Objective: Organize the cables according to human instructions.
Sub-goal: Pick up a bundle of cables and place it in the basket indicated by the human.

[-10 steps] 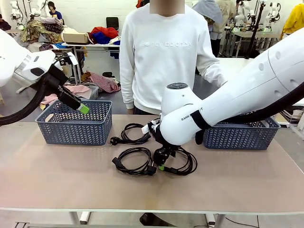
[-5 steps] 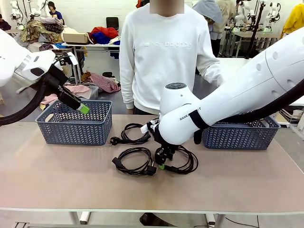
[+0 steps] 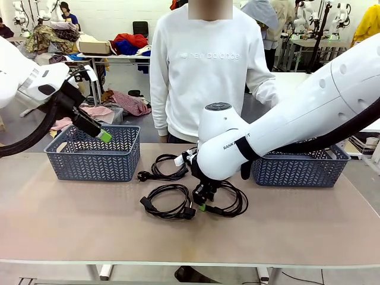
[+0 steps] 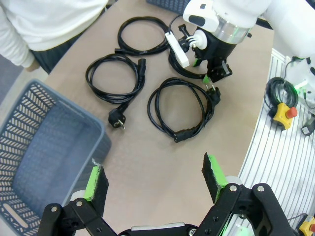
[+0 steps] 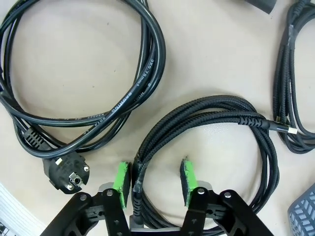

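Well, the right gripper (image 5: 153, 179) is down at the table, jaws half closed around the braided cable (image 5: 206, 110). Its strands lie against one pad with a gap to the other, not yet pinched. I'd finish the squeeze before lifting, staying clear of the rubber cord's plug (image 5: 66, 172) just outside the jaws. The left gripper (image 4: 153, 174) hangs spread wide, empty.

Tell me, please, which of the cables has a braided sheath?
The coil that the right gripper straddles: its sheath is woven and matt, while the cord beside it, with the round two-pin plug, is smooth and printed.
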{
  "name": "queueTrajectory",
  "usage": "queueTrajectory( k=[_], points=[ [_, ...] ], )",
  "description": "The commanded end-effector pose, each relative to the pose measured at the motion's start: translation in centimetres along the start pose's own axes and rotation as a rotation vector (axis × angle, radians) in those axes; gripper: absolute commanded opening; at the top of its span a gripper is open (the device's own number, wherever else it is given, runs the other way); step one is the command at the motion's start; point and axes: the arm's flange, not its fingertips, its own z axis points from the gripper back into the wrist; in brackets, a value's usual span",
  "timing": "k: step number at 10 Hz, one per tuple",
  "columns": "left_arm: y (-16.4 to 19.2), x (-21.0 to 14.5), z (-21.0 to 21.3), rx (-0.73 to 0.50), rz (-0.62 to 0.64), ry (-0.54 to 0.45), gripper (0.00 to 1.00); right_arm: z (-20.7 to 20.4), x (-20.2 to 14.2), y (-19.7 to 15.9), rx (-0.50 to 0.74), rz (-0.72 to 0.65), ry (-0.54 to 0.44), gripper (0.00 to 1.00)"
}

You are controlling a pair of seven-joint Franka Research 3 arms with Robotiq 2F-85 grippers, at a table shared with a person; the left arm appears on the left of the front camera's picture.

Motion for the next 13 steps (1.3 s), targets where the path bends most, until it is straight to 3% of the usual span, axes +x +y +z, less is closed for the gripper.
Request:
queueTrajectory(
  k=[1,2,4,5,7,8,10,13],
  points=[
    [0.23,-0.09,0.01,-0.020,-0.009,-0.023,1.00,-0.02,1.03,0.72,-0.017,0.006,0.007,0.56],
    [0.23,-0.09,0.01,-0.020,-0.009,-0.023,1.00,0.02,1.09,0.82,-0.010,0.011,0.005,0.56],
    [0.23,-0.09,0.01,-0.020,-0.009,-0.023,1.00,0.18,1.17,1.11,-0.005,0.023,-0.001,0.40],
    [0.23,-0.09,0.01,-0.020,-0.009,-0.023,1.00,0.27,1.20,1.19,-0.007,0.023,0.000,0.38],
    [0.23,-0.09,0.01,-0.020,-0.009,-0.023,1.00,0.36,1.16,1.34,-0.006,0.018,-0.002,0.25],
    [0.23,-0.09,0.01,-0.020,-0.009,-0.023,1.00,0.40,1.16,1.40,-0.005,0.017,-0.004,0.11],
    [0.23,-0.09,0.01,-0.020,-0.009,-0.023,1.00,0.46,1.13,1.56,0.005,0.009,-0.004,0.00],
    [0.23,-0.09,0.01,-0.020,-0.009,-0.023,1.00,0.73,0.95,1.59,0.020,-0.020,-0.015,0.00]
  ],
)
